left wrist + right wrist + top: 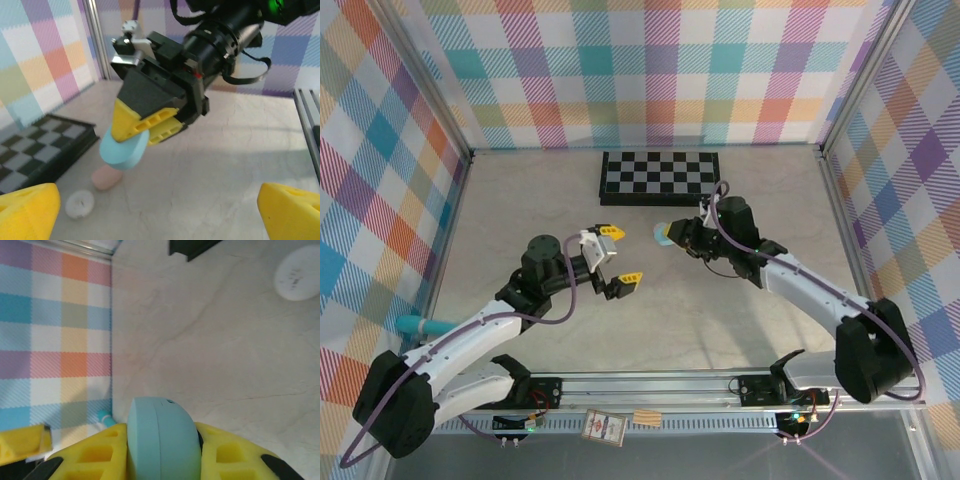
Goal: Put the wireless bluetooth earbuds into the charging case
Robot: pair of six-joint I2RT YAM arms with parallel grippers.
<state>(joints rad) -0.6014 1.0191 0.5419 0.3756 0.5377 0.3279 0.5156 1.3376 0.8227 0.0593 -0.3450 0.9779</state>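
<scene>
Charging case [120,155], teal, clamped in right gripper [145,131], lifted above table [225,165]; left gripper [618,257] spread wide, empty; case appears closed; earbud insertion seemingly all ahead.

Right gripper [161,456] clamps a teal case [158,424]; white round case [299,274] lies apart on the table [200,365]

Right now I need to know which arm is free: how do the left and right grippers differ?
The left gripper stands wide open, while the right gripper is shut. The left gripper holds nothing, while the right gripper clamps the teal case on edge. Both are tipped in yellow and face each other over the middle of the table.
</scene>
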